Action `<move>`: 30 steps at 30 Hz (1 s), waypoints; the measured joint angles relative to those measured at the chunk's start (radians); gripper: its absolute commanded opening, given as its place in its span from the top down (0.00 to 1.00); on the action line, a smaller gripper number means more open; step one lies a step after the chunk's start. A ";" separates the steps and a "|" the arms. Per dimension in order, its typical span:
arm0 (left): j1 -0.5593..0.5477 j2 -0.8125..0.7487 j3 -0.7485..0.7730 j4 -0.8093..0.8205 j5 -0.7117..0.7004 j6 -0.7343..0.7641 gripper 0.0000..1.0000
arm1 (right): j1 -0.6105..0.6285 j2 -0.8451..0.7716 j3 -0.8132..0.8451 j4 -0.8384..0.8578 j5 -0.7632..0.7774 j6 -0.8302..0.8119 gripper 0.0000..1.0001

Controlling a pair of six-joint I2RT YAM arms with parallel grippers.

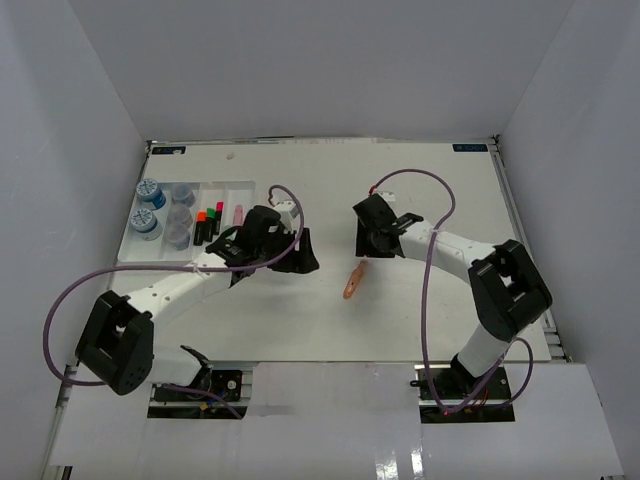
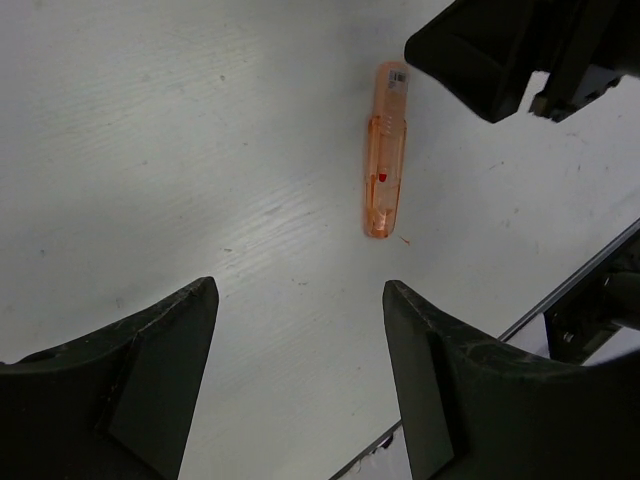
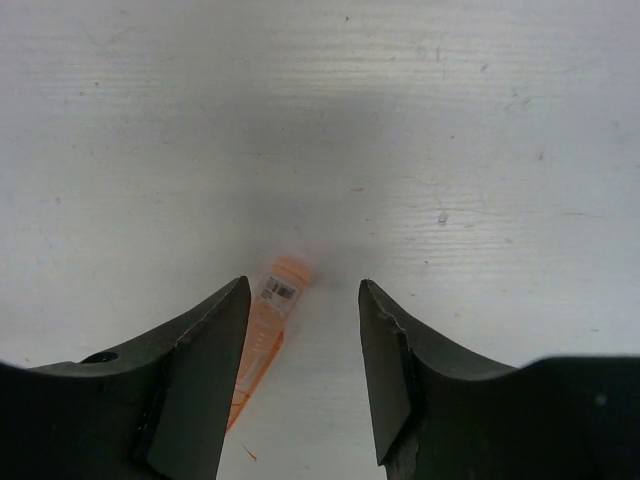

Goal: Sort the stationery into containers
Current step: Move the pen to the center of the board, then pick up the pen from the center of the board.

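Observation:
A small pastel orange marker [image 1: 353, 280] lies alone on the white table, near the middle. It shows in the left wrist view [image 2: 385, 165] and in the right wrist view [image 3: 262, 330]. My right gripper [image 1: 366, 250] is open just behind it; the marker's end lies between the jaws, close to the left finger [image 3: 200, 370], with the right gripper's midpoint [image 3: 303, 292] beside it. My left gripper [image 1: 308, 258] is open and empty [image 2: 300, 300], left of the marker and apart from it. The white divided tray [image 1: 128, 245] stands at the far left.
The tray holds two blue-lidded jars [image 1: 148, 190], clear grey jars [image 1: 180, 230], several black highlighters [image 1: 207, 225] and a pink marker [image 1: 240, 213]. The right gripper's black body [image 2: 490, 60] shows in the left wrist view. White walls enclose the table.

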 measured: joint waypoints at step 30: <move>-0.465 0.485 0.237 0.048 -0.484 -0.145 0.28 | -0.297 -0.245 -0.212 0.138 -0.389 -0.492 0.65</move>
